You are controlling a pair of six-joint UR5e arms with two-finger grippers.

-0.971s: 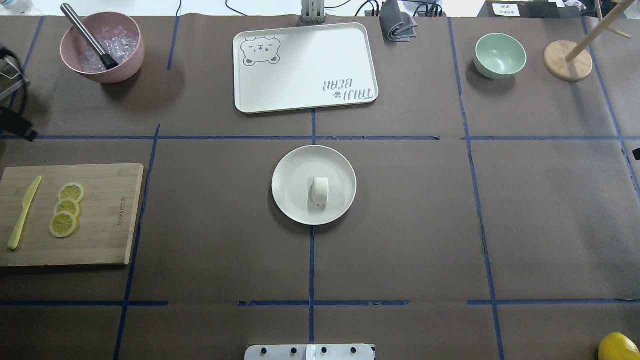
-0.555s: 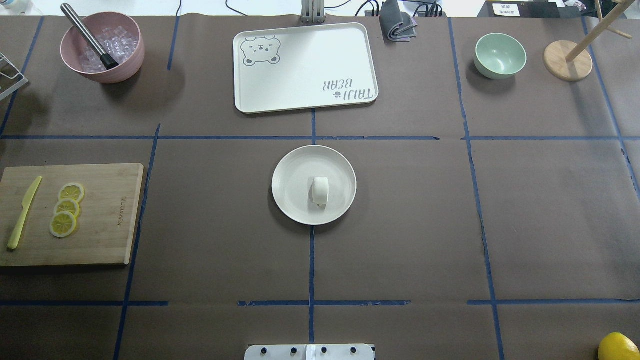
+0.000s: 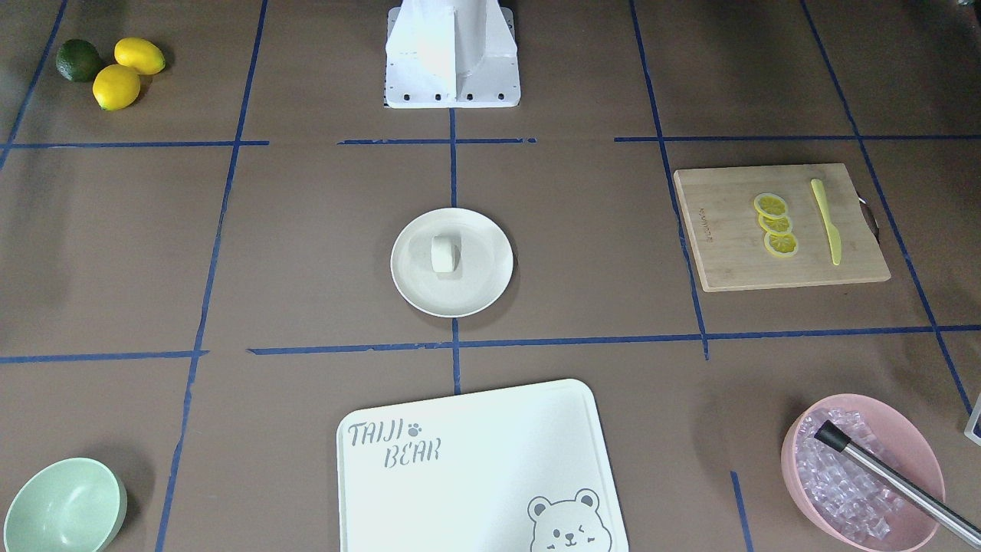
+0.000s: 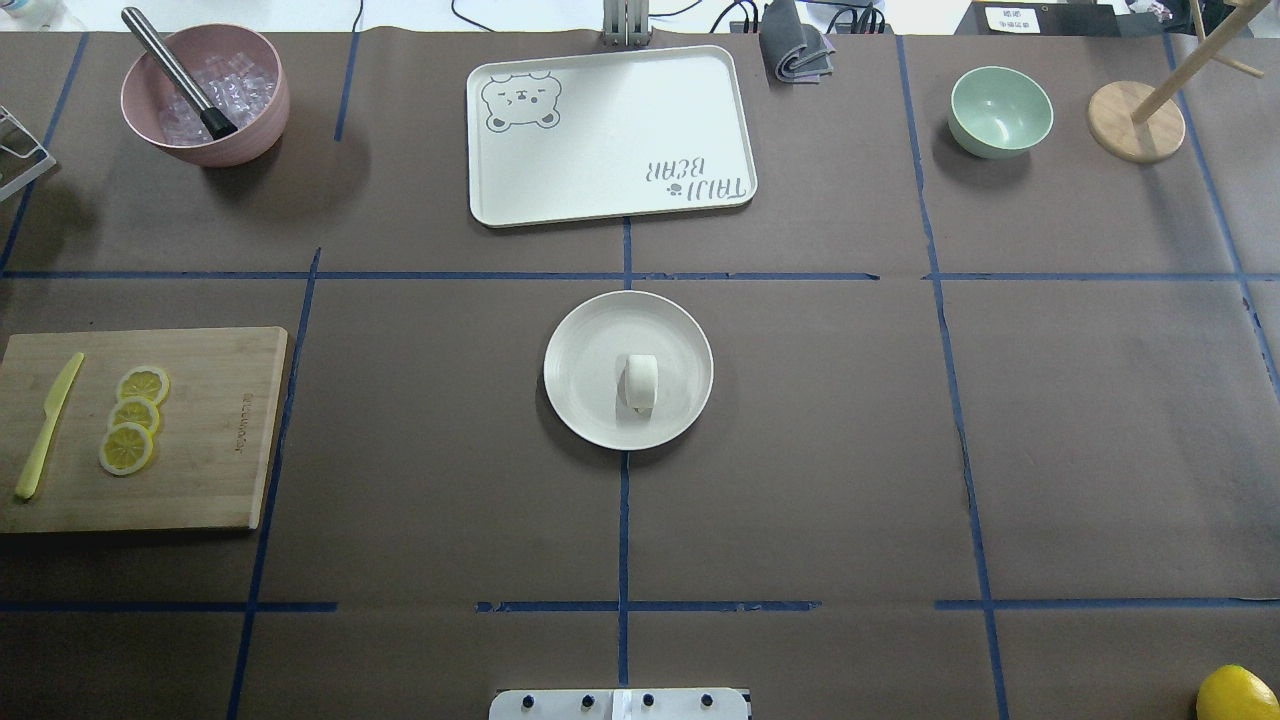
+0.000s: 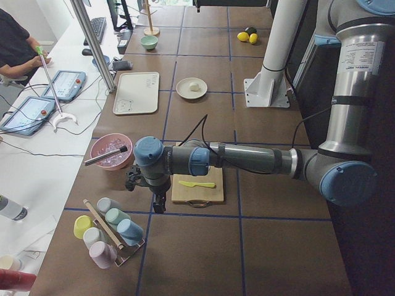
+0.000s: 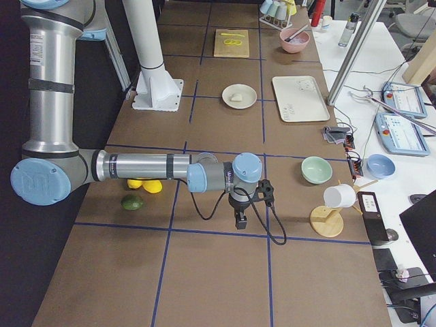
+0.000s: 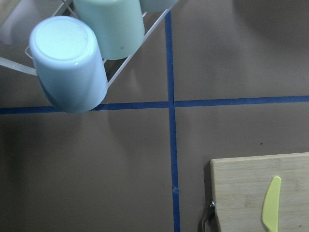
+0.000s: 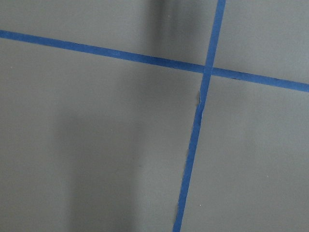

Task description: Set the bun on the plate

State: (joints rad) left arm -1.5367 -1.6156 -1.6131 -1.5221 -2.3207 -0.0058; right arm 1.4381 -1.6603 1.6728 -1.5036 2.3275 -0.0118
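The small white bun (image 4: 640, 381) (image 3: 444, 253) lies near the middle of the round cream plate (image 4: 585, 340) (image 3: 483, 268) at the table's centre, with nothing touching it. Both arms are far from the plate. In the exterior left view my left gripper (image 5: 159, 206) hangs over the table's end, between the cutting board and the cup rack. My right gripper (image 6: 240, 221) shows in the exterior right view, above bare table near the other end. I cannot tell whether either gripper is open or shut. Neither wrist view shows any fingers.
A wooden cutting board (image 4: 220, 430) with lemon slices (image 4: 130, 418) and a yellow knife (image 4: 45, 430) lies left. At the back stand a pink bowl of ice (image 4: 205, 95), the bear-printed tray (image 4: 610, 135), a mint bowl (image 4: 1000, 110) and a wooden stand (image 4: 1135, 120). A cup rack (image 5: 108, 231) sits beyond the board.
A second ago dark parts of the arms showed at the overhead view's left and right edges; they have since moved out of that view. Bun and plate have not moved.
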